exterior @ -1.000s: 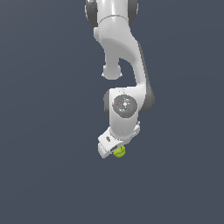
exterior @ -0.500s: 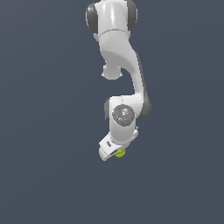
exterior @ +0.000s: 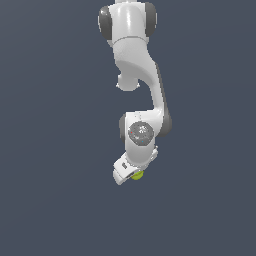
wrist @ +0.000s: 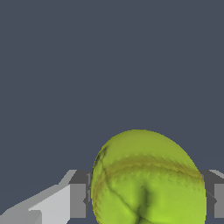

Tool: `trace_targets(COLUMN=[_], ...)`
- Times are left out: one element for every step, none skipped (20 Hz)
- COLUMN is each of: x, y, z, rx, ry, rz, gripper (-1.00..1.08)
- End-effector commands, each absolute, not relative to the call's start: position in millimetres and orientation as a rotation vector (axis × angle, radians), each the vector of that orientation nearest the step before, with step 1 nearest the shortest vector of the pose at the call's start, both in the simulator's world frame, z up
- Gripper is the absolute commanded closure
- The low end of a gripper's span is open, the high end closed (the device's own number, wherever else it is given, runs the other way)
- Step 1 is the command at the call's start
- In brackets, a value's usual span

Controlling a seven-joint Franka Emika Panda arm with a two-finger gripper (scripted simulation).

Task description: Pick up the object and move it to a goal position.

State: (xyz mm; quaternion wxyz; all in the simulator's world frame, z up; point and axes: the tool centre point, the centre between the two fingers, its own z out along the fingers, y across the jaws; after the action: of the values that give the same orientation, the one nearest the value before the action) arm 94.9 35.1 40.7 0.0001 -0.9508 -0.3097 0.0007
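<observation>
The object is a small yellow-green ball (exterior: pixel 137 175) with thin dark seam lines, peeking out under the white hand of the arm in the exterior view. In the wrist view the ball (wrist: pixel 148 179) fills the space between the two grey fingers (wrist: pixel 78 199), which press against both its sides. My gripper (exterior: pixel 134 174) is shut on the ball, and the white hand hides most of it from the exterior camera. No goal marker shows in either view.
The white arm (exterior: pixel 135 75) hangs down from the top of the exterior view over a plain dark grey-blue background. Nothing else shows around the hand.
The hand has shifted slightly downward and turned a little, so less of the ball shows under it. The grip on the ball is new.
</observation>
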Motion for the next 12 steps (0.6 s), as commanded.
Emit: trace_targets(x=[95,95,95,95,95,95,95,95,95,95,94,94], y=[35,35,35,35,35,35,35,35,36,36,37,38], z=[41,41,41,41,41,41,41,42,43,45,48,51], rx=[-2.987,-2.987,-2.987,-2.987,-2.987,-2.987,-2.987,-2.987,-2.987,-2.987,-2.987,-2.987], ry=[-0.973,-0.973,-0.973,-0.973,-0.973,-0.973,-0.973,-0.973,-0.973,-0.973,-0.973,-0.973], rz=[0.0,0.0,0.0,0.0,0.0,0.002,0.002,0.002,0.002,0.002,0.002,0.002], gripper=[1.08,1.08,1.08,1.08,1.08,1.08,1.08,1.08,1.08,1.08,1.08,1.08])
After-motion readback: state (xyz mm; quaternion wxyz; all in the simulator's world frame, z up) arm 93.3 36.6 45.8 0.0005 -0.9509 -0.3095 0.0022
